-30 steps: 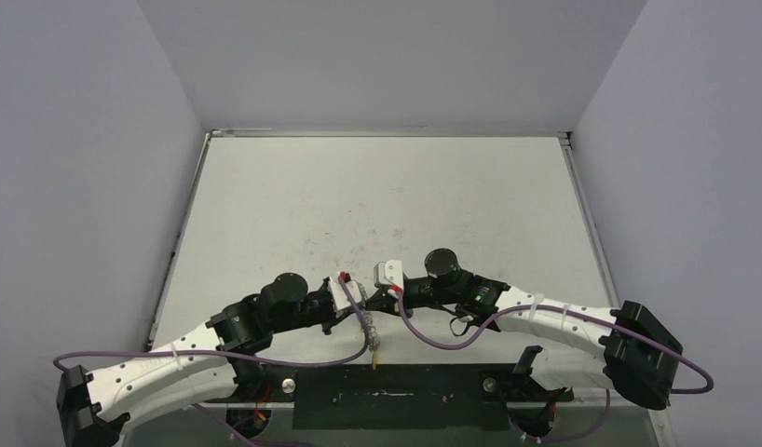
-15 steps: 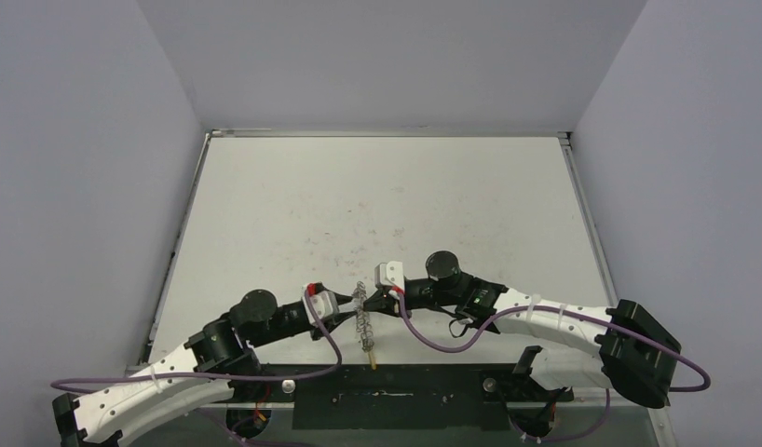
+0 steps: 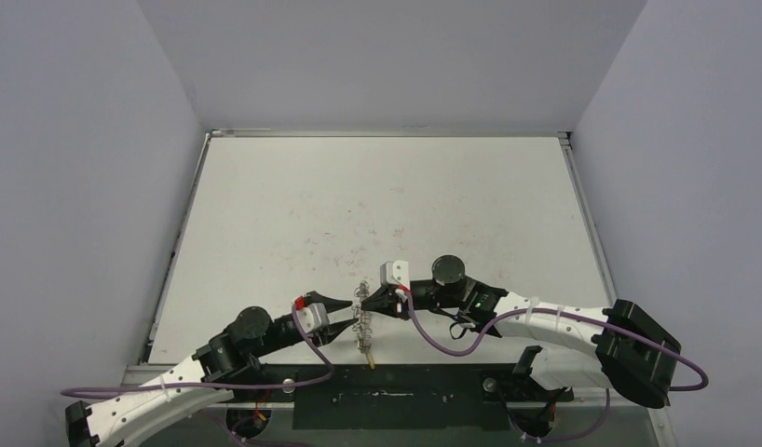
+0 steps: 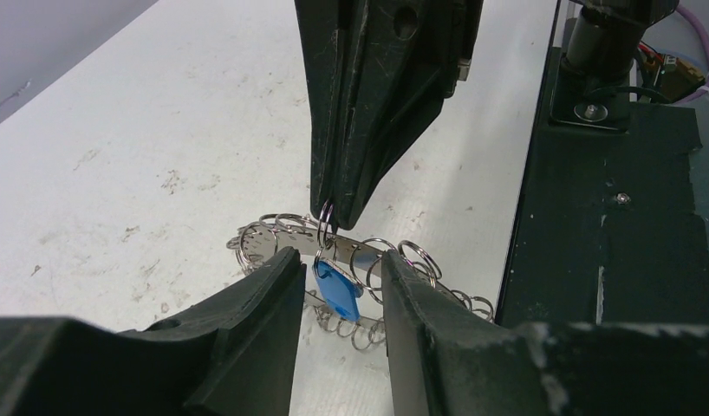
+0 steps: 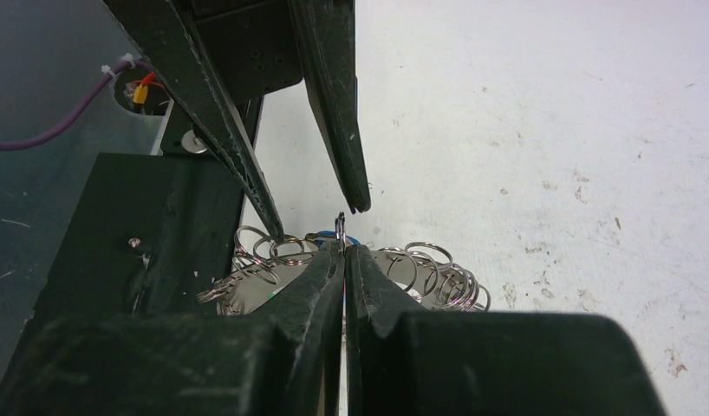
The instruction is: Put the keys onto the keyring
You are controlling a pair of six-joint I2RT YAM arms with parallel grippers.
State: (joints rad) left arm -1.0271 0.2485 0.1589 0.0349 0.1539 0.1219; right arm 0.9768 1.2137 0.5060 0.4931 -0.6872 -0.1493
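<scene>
1. The nearest risk sat at the left fingers [image 4: 260, 312]. They stood spread, one on each side of the blue-tagged key [image 4: 337, 293], with a gap on both sides. If they closed off-centre, they would likely catch a neighbouring wire loop of the keyring [image 4: 273, 238] along with the tag, or knock the tag aside.
2. A little farther off, the right fingers [image 4: 368, 104] were pressed together on a single thin wire loop at the keyring's edge. That looked a slim hold. A sideways tug from the left fingers could pull the wire out of the pinch or twist the ring round.
3. The blue tag hung in the gap between the left fingertips, just below the right fingertips. It seemed to dangle from the pinched loop, but whether the key was properly threaded on could not be told.
4. The keyring stretched across just beyond the left fingertips, its small loops fanning out to both sides of the right fingertips. Whether it rested on the desk [image 4: 143, 130] or hung clear of it could not be told.
5. The desk lay beneath and beyond both pairs of fingers.
</scene>
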